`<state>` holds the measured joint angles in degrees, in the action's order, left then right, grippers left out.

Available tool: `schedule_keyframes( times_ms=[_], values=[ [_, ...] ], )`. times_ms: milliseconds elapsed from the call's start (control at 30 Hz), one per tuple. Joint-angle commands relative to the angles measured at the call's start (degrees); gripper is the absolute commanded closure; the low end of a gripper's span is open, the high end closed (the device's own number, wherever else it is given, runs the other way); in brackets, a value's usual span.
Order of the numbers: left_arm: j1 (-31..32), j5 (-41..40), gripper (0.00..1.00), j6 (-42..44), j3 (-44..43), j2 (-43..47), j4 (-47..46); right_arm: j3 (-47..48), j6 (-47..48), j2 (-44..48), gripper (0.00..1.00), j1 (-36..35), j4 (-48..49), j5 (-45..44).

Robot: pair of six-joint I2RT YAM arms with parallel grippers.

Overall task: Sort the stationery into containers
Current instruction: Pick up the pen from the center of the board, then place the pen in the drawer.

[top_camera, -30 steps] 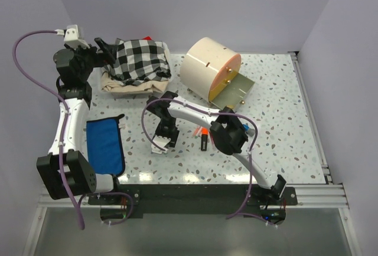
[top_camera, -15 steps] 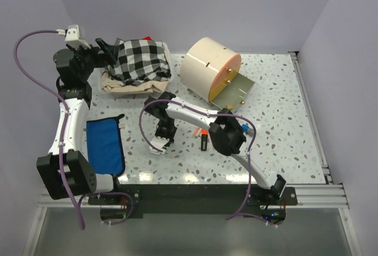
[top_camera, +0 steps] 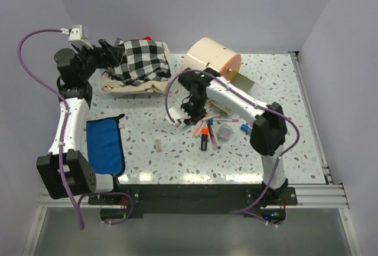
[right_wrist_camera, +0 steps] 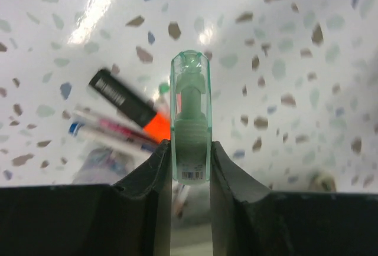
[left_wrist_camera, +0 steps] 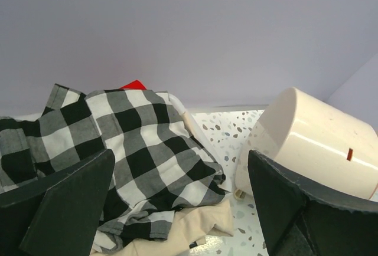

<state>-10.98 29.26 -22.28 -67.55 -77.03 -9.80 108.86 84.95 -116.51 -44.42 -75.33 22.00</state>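
My right gripper (top_camera: 182, 116) is shut on a green eraser in a clear case (right_wrist_camera: 190, 132) and holds it above the table, left of the other stationery. In the right wrist view the jaws (right_wrist_camera: 190, 170) pinch its lower end. An orange highlighter (top_camera: 204, 138), thin pens (top_camera: 214, 133), a small clear pot (top_camera: 225, 131) and a beige eraser (top_camera: 158, 145) lie on the table. The cream drum cabinet (top_camera: 207, 61) stands at the back with one orange-fronted drawer (top_camera: 243, 83) open. My left gripper (top_camera: 109, 52) is open and empty beside the checked cloth (top_camera: 139, 60).
A blue cloth (top_camera: 105, 145) lies at the front left. The checked cloth sits on a beige pile (left_wrist_camera: 177, 232) at the back left. A small blue item (top_camera: 244, 127) lies right of the pot. The right arm's elbow (top_camera: 269, 129) hangs over the right side of the table.
My right arm has swung from the table's left-centre up and right toward the drum, carrying the green eraser. The stationery and beige eraser it covered now show. The left arm barely moved.
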Motion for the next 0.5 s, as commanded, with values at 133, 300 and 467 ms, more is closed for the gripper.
schedule_keyframes(
  times_ms=[133,300,467],
  values=[
    [2.5,1.3,0.0,3.1,-8.1,-4.2,-0.1,-13.8,-8.9,17.6,1.0,9.7,5.5,-5.6],
    [2.7,0.4,0.0,2.9,-10.4,-6.3,-1.0,-15.9,-9.5,18.6,1.0,16.1,9.3,-8.5],
    [3.1,0.0,0.0,2.7,-10.8,-7.1,-1.0,-14.3,-9.5,15.6,1.0,21.1,11.9,-10.0]
  ],
)
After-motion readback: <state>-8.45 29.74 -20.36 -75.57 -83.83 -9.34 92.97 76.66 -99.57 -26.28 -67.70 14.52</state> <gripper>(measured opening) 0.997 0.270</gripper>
